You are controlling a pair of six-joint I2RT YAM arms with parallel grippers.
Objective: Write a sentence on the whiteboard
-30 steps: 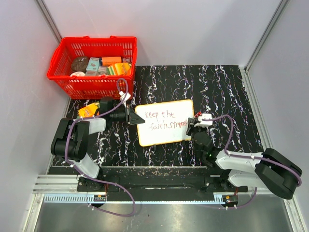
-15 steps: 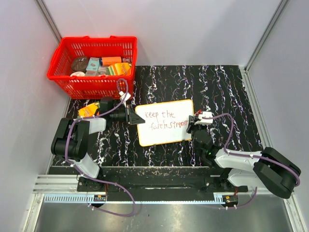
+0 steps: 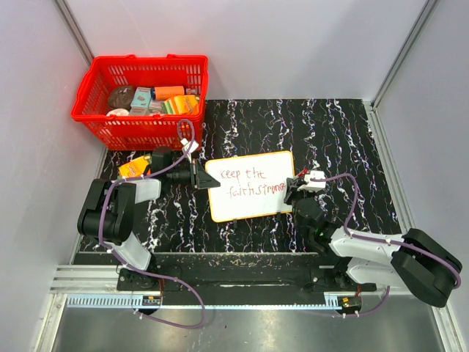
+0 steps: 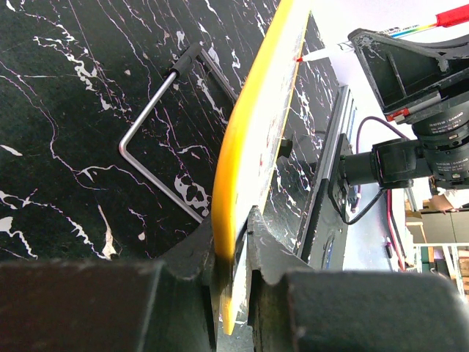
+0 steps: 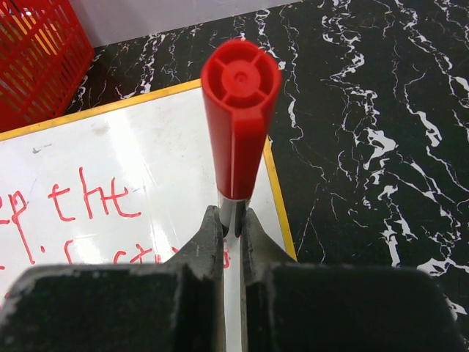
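left end effector: clamps whiteboard edge | right end effector: grips marker

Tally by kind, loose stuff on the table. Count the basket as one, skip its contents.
whiteboard: 1
red marker: 1
red basket: 1
yellow-orange item just in front of the basket, partly hidden, kind unclear: 1
Total: 4
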